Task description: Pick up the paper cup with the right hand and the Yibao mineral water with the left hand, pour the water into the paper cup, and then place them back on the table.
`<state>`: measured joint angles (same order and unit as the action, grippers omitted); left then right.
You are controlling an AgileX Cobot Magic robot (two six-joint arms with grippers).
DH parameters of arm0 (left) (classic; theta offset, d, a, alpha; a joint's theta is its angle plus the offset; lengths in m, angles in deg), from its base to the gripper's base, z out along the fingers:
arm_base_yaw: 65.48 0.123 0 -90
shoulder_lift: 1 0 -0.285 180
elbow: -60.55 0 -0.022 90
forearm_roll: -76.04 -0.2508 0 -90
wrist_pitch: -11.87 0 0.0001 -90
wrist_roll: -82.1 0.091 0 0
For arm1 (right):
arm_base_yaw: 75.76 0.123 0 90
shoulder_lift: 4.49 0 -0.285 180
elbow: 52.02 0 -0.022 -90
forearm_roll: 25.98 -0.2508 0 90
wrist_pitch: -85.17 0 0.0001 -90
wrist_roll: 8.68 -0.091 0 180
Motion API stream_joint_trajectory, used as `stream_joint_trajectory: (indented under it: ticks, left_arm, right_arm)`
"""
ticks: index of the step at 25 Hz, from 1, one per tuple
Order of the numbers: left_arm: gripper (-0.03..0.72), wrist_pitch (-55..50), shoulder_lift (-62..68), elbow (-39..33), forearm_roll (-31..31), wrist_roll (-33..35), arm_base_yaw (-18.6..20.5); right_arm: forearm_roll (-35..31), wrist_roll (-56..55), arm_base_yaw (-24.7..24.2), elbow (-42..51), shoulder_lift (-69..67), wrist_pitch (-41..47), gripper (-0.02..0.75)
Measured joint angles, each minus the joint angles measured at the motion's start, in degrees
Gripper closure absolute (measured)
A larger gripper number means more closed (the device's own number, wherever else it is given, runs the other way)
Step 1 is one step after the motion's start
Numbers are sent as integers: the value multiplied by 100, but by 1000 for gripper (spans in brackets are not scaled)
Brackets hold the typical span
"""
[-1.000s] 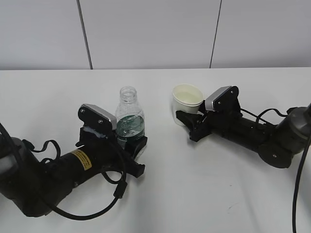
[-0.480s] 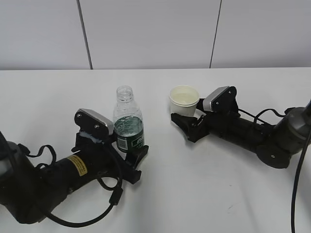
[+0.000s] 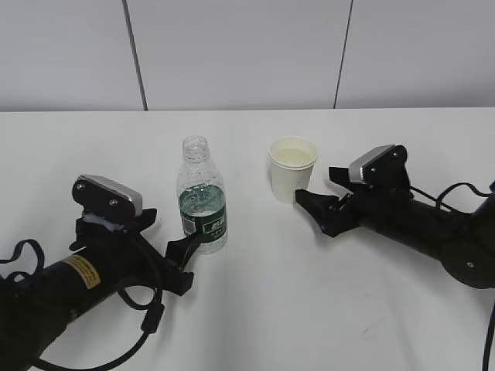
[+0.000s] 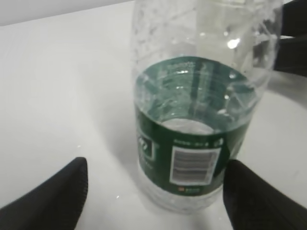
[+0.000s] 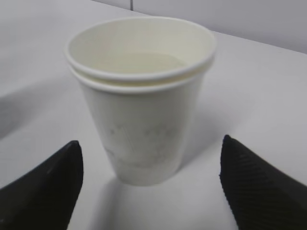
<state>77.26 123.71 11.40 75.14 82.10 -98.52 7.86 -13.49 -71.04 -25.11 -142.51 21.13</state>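
Observation:
The Yibao mineral water bottle [image 3: 203, 202] stands upright and uncapped on the white table [image 3: 309, 309], left of centre. My left gripper [image 3: 182, 263] lies low in front and to the left of it, open and not touching it. In the left wrist view the bottle [image 4: 196, 120] stands just beyond the open gripper [image 4: 153, 191]. The paper cup [image 3: 293, 168] stands upright to the right of the bottle with clear water [image 5: 144, 62] in it. My right gripper [image 3: 321, 188] is open to its right, apart from it. In the right wrist view the cup [image 5: 144, 105] stands beyond the open gripper [image 5: 148, 187].
A grey panelled wall [image 3: 232, 54] runs behind the table's far edge. Black cables [image 3: 147, 317] trail from both arms on the tabletop.
Both grippers have let go and drawn back: the left toward the lower left away from the bottle, the right to the right away from the cup. Bottle and cup now stand free.

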Motion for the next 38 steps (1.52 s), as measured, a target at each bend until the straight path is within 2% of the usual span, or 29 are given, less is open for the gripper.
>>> stream_joint_trajectory:
  ticks: [5, 9, 15, 19, 23, 31, 38]
  left_arm:
    - [157, 1, -288, -402, 337, 154, 136]
    - [157, 7, -422, -622, 890, 454, 408]
    - [157, 15, -454, -653, 1321, 574, 1260]
    - [157, 15, -454, -653, 1329, 607, 1845]
    - [157, 15, -454, -653, 1345, 772, 2257]
    - [157, 2, -475, -586, 1365, 1202, 2321]
    - [165, -71, -801, -267, 1558, 1503, 2334]
  right_arm:
    - [-222, 22, -502, 447, 241, 0, 84]
    - [-585, 22, -983, 499, 275, -28, 96]
    - [-1215, 22, -1504, 499, 275, -56, 112]
    - [-1383, 49, -1651, 478, 275, -61, 122]
    - [-1666, 236, -1706, 479, 275, 24, 131]
    - [-1874, 130, -1720, 319, 294, 343, 142]
    - [-1761, -205, -1720, -167, 680, 1815, 142]
